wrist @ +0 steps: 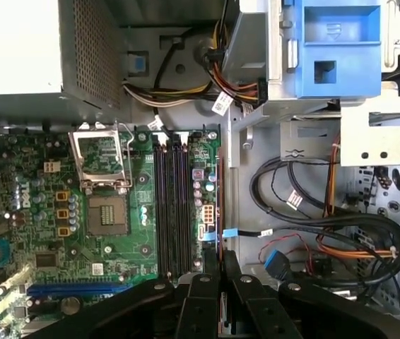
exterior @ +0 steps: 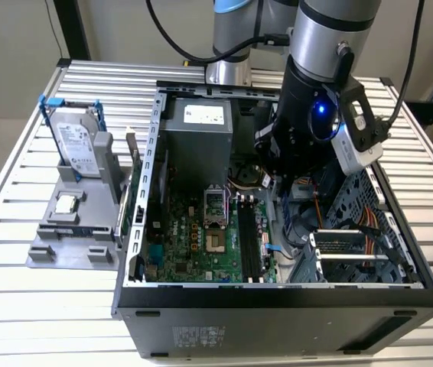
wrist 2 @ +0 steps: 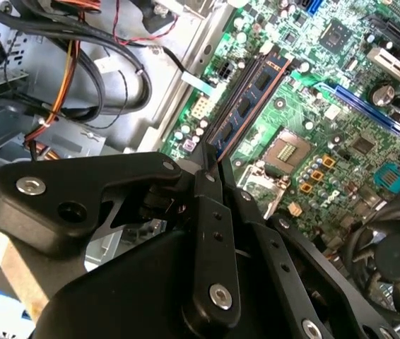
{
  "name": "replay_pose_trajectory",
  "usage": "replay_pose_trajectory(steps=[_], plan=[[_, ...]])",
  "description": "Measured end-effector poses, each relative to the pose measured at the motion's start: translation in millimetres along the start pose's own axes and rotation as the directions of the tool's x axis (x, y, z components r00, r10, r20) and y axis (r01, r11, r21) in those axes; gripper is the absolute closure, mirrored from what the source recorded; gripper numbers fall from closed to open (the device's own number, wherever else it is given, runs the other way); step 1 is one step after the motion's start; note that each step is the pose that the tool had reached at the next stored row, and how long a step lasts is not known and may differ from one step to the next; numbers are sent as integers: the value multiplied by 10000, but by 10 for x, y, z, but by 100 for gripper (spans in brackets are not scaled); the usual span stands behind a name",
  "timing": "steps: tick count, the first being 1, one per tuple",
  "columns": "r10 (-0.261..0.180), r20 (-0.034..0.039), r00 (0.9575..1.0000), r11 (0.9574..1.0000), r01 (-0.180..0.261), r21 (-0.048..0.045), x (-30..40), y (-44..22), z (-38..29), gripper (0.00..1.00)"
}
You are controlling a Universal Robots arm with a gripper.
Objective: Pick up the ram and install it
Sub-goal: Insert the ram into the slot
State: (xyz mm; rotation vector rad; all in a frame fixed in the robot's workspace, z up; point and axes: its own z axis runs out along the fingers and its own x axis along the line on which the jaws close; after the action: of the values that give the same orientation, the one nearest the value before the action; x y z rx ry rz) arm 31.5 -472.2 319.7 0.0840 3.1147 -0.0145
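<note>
Second wrist view: claw (wrist 2: 210, 166) gripping ram (wrist 2: 246, 106).

A: Where is the arm (exterior: 327, 46)?
B: In the exterior view it comes down steeply from the top, silver upper section, black wrist, a blue light glowing on it.
A: And the gripper (wrist 2: 210, 169)?
B: In both wrist views its black fingers (wrist: 212, 272) are drawn together, pinching the thin ram (wrist 2: 246, 106) edge-on.
</note>
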Motion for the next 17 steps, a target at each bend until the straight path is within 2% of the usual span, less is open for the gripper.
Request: replay_pose_trajectory(steps=[9,17], plan=[[-2,1,10000,10000,2,31,7,-3,73,100],[-3,-1,10000,10000,3,94,13,-3,146,100]])
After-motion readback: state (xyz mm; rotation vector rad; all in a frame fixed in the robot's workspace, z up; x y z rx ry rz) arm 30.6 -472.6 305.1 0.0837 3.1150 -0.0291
